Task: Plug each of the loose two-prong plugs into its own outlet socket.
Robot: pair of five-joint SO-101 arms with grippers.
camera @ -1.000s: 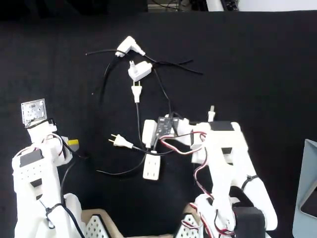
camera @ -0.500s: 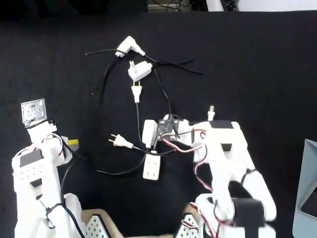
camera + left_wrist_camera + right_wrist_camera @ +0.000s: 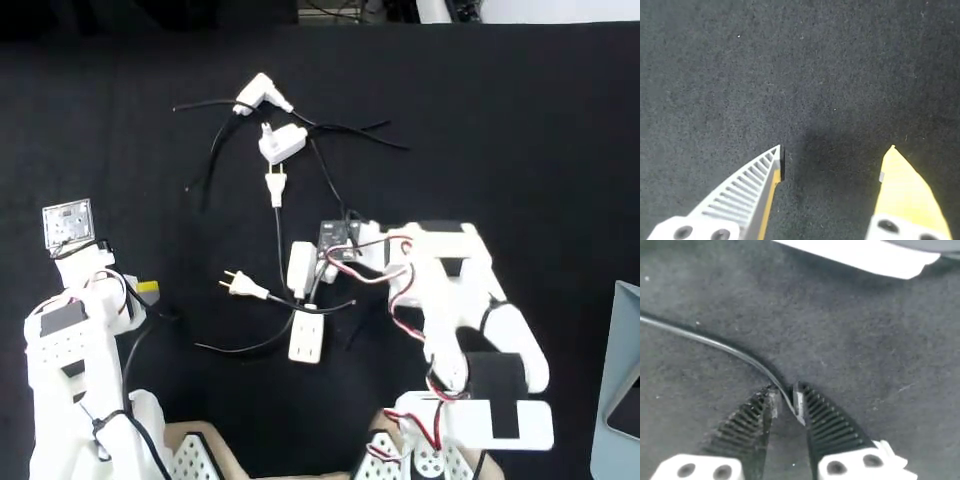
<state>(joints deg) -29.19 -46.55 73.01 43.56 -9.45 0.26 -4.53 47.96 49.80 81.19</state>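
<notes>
The left gripper hangs with fingers spread, well left of the outlet socket. The right gripper, just right of it, pinches a thin cable — not the two-prong plug lying just left — so a pull may slip or drag the socket askew.

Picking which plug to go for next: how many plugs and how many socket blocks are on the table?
White plugs: 4
White socket blocks: 3
Total: 7
</notes>
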